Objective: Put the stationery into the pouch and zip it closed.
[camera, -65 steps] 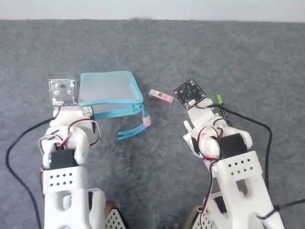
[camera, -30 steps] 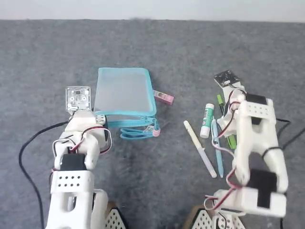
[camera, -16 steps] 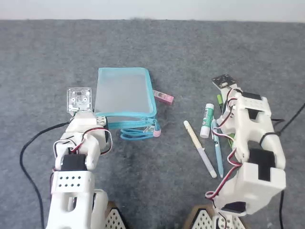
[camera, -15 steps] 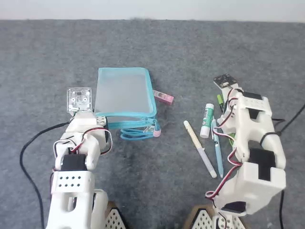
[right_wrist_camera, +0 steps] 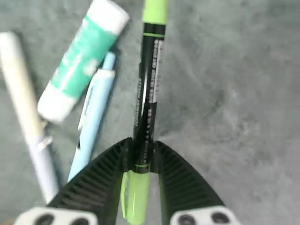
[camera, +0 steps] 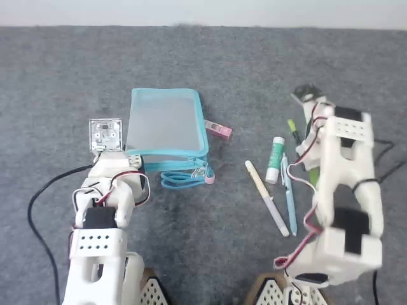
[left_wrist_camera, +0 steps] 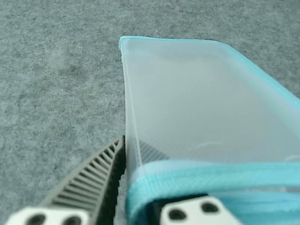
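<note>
Nearest, loose on the grey mat [camera: 210, 63]: white pen [camera: 266, 196] and blue pen [camera: 289, 203] side by side, glue stick [camera: 275, 160] just beyond. Beside them, right gripper [right_wrist_camera: 140, 154] clenched on green pen [right_wrist_camera: 150, 70]. Across, left gripper [left_wrist_camera: 133, 187] pinching the near corner of the pouch [camera: 162, 121] at its zip edge, pouch flat on the mat, strap [camera: 184, 180] looped beside. Farthest, pink eraser [camera: 219, 130] just beside the pouch's right edge.

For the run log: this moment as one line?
left gripper: shut on pouch | right gripper: shut on green pen | glue stick, blue pen, white pen, eraser: on table
</note>
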